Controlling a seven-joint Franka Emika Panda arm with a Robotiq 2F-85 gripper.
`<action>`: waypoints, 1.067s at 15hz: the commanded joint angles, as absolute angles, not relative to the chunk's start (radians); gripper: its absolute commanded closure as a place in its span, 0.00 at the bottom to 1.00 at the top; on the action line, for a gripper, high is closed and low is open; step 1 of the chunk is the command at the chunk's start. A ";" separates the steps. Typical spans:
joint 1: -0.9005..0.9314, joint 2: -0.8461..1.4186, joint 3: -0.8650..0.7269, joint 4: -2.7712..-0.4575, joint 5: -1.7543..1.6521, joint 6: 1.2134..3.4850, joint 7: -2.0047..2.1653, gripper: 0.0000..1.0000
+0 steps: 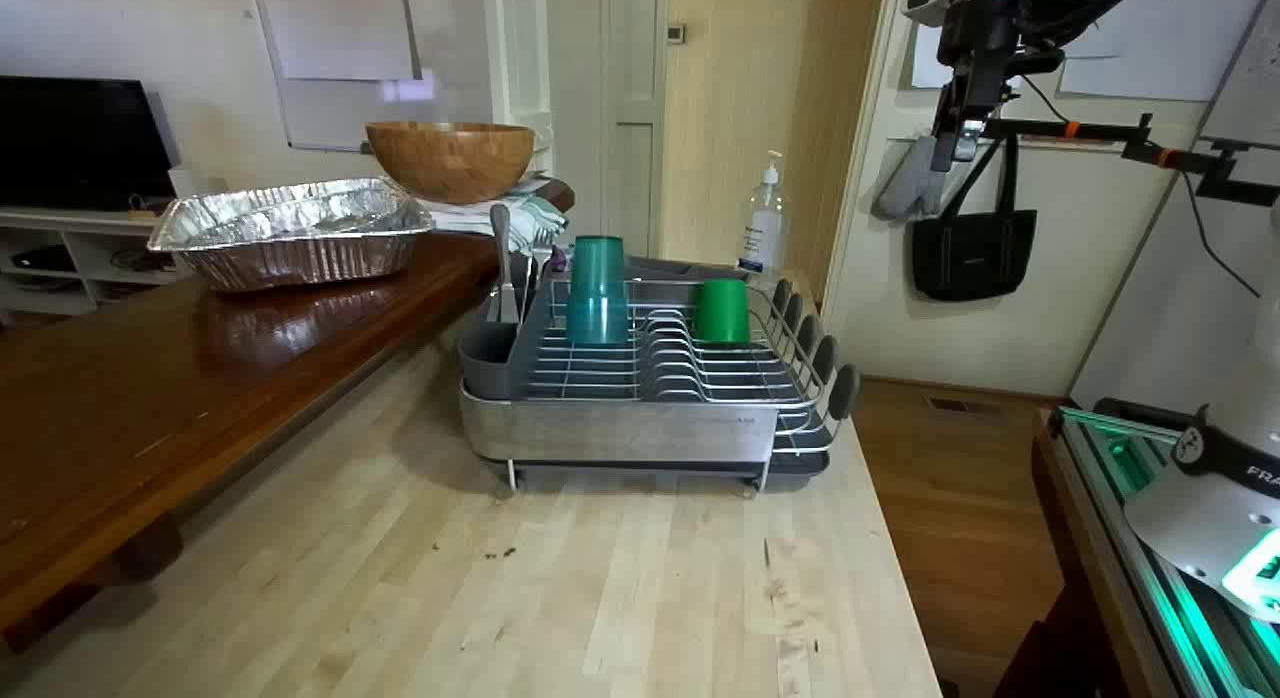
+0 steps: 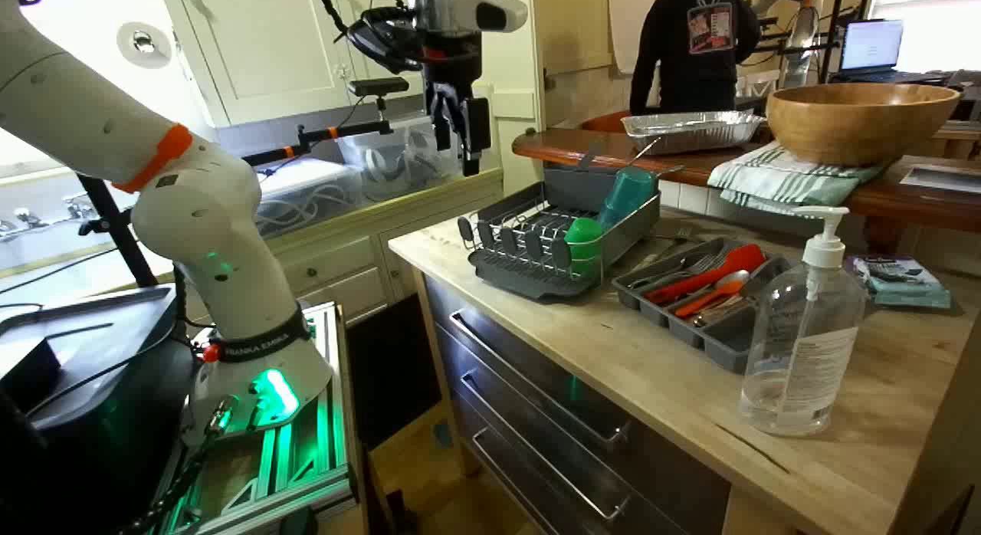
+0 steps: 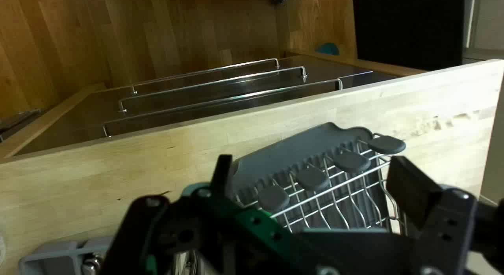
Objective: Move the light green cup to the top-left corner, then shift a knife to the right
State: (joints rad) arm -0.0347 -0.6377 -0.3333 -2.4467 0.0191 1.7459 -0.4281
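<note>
The light green tumbler (image 1: 722,313) is sitting inside the wire dish rack (image 1: 620,433), near the taller teal cup (image 1: 597,298). On the worktop (image 1: 600,588), the grey cutlery tray (image 2: 730,357) is holding metal cutlery (image 2: 734,277) and a red utensil (image 2: 742,260). The hand (image 3: 311,164) is gaping, its jaws wide apart.

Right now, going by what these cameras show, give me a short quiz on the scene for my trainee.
1. Multiple choice: the round brown wooden bowl rests on (a) the silver foil pan, (b) the green-striped white cloth, (c) the grey plastic cutlery tray?
2. True or false: the small light green tapered plastic cup sits inside the grey metal wire dish rack.
3. Short answer: is the black two-fingered gripper open or shut?
Key: 1 b; 2 true; 3 open.
</note>
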 commanded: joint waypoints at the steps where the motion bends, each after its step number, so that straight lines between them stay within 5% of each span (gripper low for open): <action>1: -0.056 -0.633 -0.316 -2.445 0.030 1.744 -0.439 0.00; 16: -0.099 -0.277 -0.230 -2.203 0.073 1.956 -0.170 0.00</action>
